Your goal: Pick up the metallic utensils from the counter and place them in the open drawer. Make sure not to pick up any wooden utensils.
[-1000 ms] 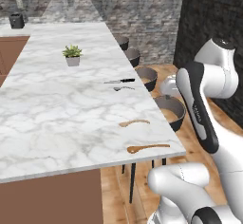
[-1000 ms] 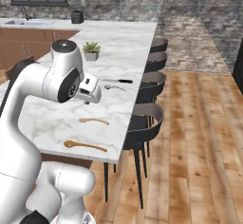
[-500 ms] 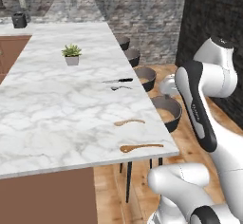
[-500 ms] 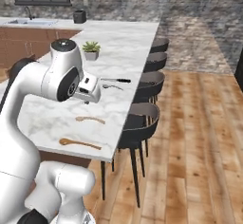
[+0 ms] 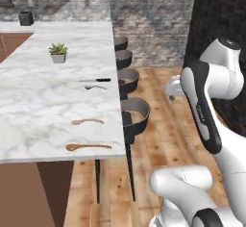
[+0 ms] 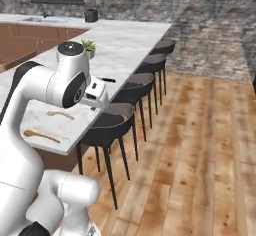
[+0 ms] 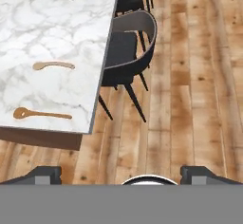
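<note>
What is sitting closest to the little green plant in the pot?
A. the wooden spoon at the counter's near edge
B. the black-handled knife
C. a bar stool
B: on the white marble counter, the silver knife with the black handle lies nearer the small potted green plant than either light-brown wooden spoon does.
</note>
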